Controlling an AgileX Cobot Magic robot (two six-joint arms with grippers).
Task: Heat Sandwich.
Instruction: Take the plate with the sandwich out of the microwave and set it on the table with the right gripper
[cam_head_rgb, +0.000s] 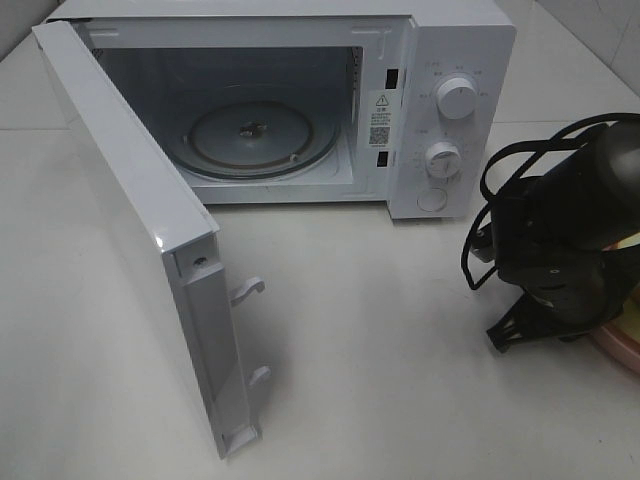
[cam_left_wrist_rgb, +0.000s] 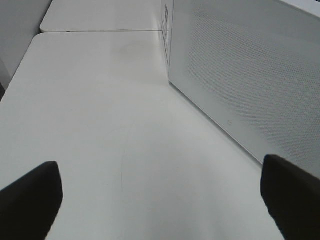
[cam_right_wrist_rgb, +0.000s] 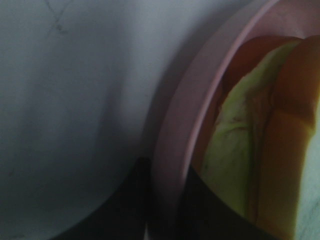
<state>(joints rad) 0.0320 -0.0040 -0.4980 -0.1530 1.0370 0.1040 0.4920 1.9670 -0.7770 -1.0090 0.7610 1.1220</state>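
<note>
The sandwich (cam_right_wrist_rgb: 280, 145) lies on a round pink plate (cam_right_wrist_rgb: 180, 135); its tan crust and greenish filling show close up in the right wrist view. My right gripper (cam_right_wrist_rgb: 165, 200) is shut on the plate's rim, one dark finger outside it and one inside. From above, only a sliver of the plate (cam_head_rgb: 622, 350) shows at the right edge, under the black right arm (cam_head_rgb: 570, 240). The left gripper (cam_left_wrist_rgb: 160, 205) is open over bare table beside the microwave, holding nothing.
The white microwave (cam_head_rgb: 440, 60) stands at the back with its door (cam_head_rgb: 130, 220) swung wide toward the front left. Its glass turntable (cam_head_rgb: 262, 138) is bare. The microwave's open door is near the left gripper.
</note>
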